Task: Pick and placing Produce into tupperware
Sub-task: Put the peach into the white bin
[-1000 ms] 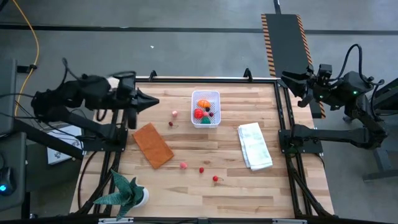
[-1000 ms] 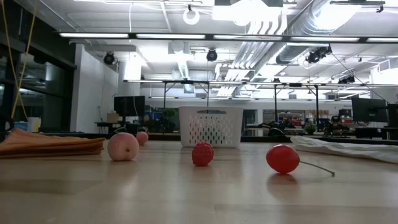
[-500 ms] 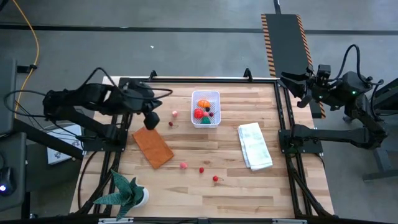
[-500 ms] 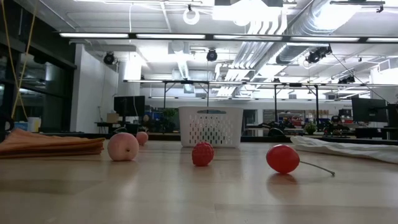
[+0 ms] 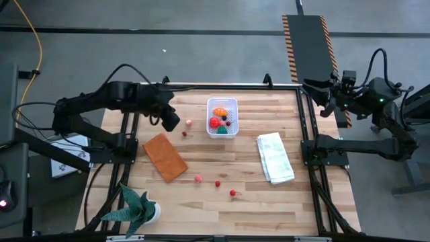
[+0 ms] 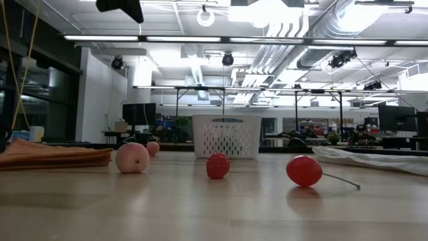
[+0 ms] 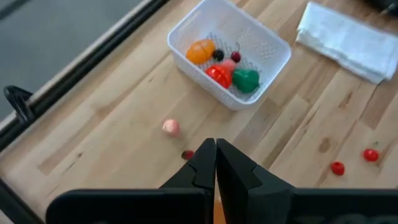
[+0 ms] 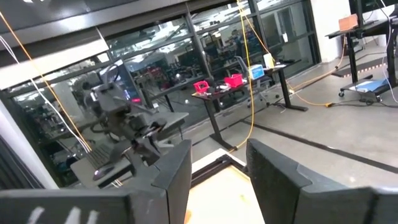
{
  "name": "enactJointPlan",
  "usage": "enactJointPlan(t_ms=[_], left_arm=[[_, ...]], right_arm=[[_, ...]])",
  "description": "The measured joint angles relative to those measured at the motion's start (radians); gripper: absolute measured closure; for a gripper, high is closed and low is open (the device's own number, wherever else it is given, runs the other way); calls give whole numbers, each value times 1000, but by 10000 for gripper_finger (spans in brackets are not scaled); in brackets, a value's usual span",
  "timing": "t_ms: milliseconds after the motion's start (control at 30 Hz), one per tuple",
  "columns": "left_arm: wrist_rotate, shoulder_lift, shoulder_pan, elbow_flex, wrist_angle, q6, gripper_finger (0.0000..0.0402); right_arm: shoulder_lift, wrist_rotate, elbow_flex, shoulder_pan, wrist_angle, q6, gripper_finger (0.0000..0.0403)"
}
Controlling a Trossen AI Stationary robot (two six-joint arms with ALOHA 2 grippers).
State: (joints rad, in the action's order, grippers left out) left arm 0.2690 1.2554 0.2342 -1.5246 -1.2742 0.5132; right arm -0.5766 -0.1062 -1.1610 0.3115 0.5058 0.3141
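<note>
White perforated tupperware [image 5: 222, 115] upright at table's far middle, holding several produce pieces; small berries [image 5: 217, 183] scattered nearby.

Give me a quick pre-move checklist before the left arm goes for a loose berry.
1. Left gripper empty, fingers shut, above the table near the small pink berry: not ok, must open first.
2. White translucent rectangular tub upright, with room inside: ok.
3. Loose pieces unobstructed on the wooden table, including the dark red berry: ok.
4. Right gripper parked off the table's right edge: ok.
5. Orange-brown flat rectangle clear of the pink berry: ok.
</note>
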Motion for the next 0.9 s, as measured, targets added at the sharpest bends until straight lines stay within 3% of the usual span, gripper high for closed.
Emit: enactJointPlan(t_ms=[233, 600, 900], left_arm=[[-94, 76, 80, 0, -3, -96, 390], [-85, 223, 160, 0, -10, -155, 280], [-191, 301, 245, 8, 32, -248, 266]], right_arm=[[0, 1, 0, 0, 47, 1, 259], [0, 19, 0, 0, 91, 0, 259], [0, 38, 0, 0, 97, -4, 259]])
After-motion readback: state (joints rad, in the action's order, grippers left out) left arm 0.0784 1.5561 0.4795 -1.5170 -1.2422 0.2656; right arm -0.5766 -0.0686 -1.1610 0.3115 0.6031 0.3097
